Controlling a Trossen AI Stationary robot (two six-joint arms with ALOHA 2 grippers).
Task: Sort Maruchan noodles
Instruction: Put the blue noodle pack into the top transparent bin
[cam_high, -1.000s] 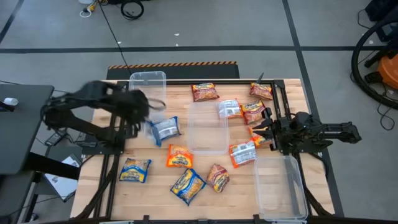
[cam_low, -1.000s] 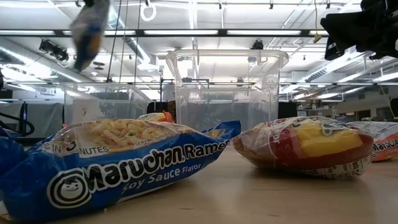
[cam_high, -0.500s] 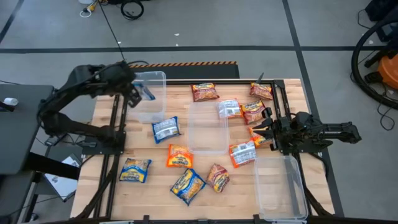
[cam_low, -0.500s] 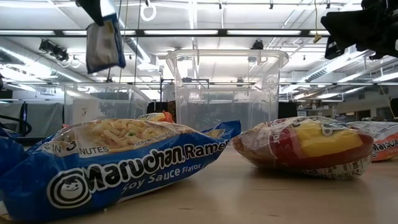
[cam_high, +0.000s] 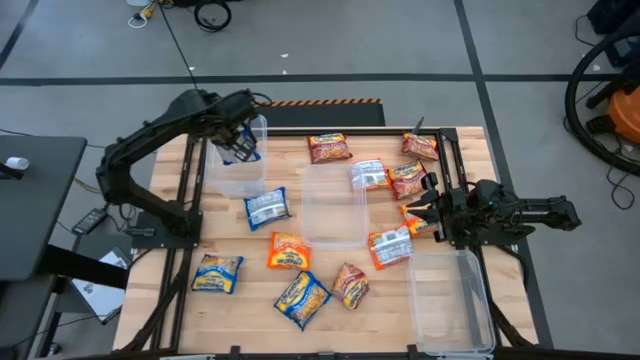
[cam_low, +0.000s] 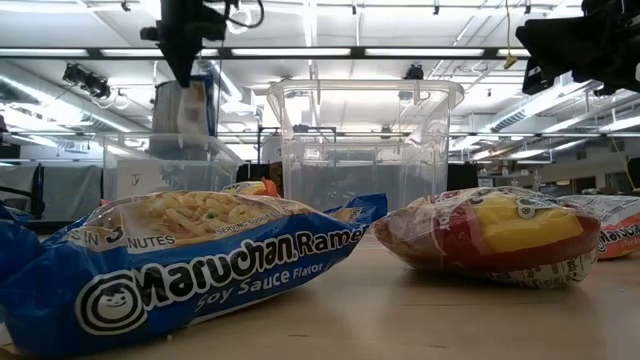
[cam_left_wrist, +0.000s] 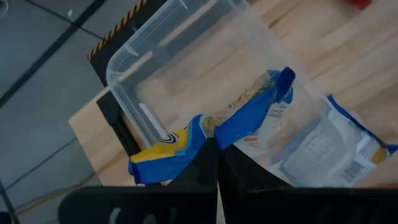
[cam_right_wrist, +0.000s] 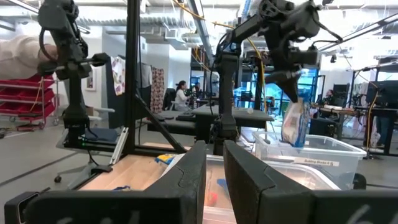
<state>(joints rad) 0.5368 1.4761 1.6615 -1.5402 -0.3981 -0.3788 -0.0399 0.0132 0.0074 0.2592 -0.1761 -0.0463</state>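
Since a second ago your left gripper (cam_high: 238, 146) has swung over the far-left clear bin (cam_high: 238, 160), jaws clamped on a blue Maruchan packet (cam_left_wrist: 214, 127); centre it, then release low.

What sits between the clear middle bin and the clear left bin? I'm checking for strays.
In the high view, one blue-and-white noodle packet lies on the wood between the clear middle bin and the clear left bin, nearer the table's front than the left bin.
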